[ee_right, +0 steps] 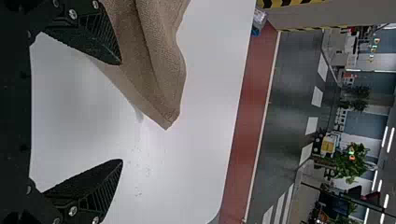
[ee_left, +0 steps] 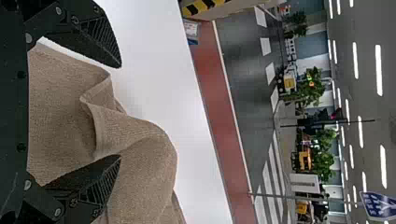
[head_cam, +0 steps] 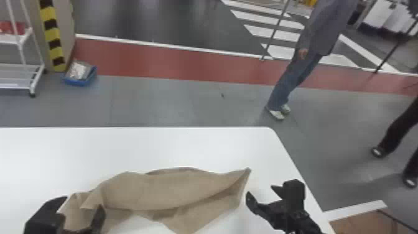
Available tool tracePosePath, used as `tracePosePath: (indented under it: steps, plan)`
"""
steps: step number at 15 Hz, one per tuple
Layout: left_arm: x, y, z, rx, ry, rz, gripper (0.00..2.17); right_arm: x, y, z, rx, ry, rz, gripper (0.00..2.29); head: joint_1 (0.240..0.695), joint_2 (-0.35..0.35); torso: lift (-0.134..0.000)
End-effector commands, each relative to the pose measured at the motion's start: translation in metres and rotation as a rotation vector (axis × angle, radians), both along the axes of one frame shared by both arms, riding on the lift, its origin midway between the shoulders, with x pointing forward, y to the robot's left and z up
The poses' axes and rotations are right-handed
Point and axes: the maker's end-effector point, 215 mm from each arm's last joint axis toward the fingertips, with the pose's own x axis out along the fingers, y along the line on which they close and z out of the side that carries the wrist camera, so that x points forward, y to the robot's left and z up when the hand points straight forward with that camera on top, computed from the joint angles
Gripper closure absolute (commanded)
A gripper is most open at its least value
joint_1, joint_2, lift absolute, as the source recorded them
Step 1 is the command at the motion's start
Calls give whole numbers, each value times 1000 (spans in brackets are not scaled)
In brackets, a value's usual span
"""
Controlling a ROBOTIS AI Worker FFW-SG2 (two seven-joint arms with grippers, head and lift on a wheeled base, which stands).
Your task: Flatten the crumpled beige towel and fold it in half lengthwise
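The beige towel lies crumpled and folded over itself on the white table, its pointed corner toward the right. At its left end my left gripper stands open with towel cloth between and beneath its fingers. The left wrist view has that gripper spread around a raised fold of the towel. Just right of the pointed corner, my right gripper is open. In the right wrist view the same gripper holds nothing, and the towel passes beside one of its fingers.
The white table has its right edge close beyond my right gripper. On the floor past the table are a blue bin and a white rack at the left. People stand on the floor at the right.
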Motion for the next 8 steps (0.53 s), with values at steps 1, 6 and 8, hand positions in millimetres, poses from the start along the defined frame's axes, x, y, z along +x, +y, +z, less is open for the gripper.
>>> tracePosePath:
  steps: [1, 6, 8]
  plan:
    - [-10, 18, -10, -11, 27, 9, 235, -3, -2, -1, -3, 2, 0, 161, 695, -350, 0]
    - [-51, 46, -26, 18, 86, 4, 275, -12, -5, -6, -7, 36, -8, 184, 695, -336, 0]
    - [-63, 34, -32, 26, 113, -22, 383, -12, -3, -6, 1, 52, -15, 188, 695, -339, 0]
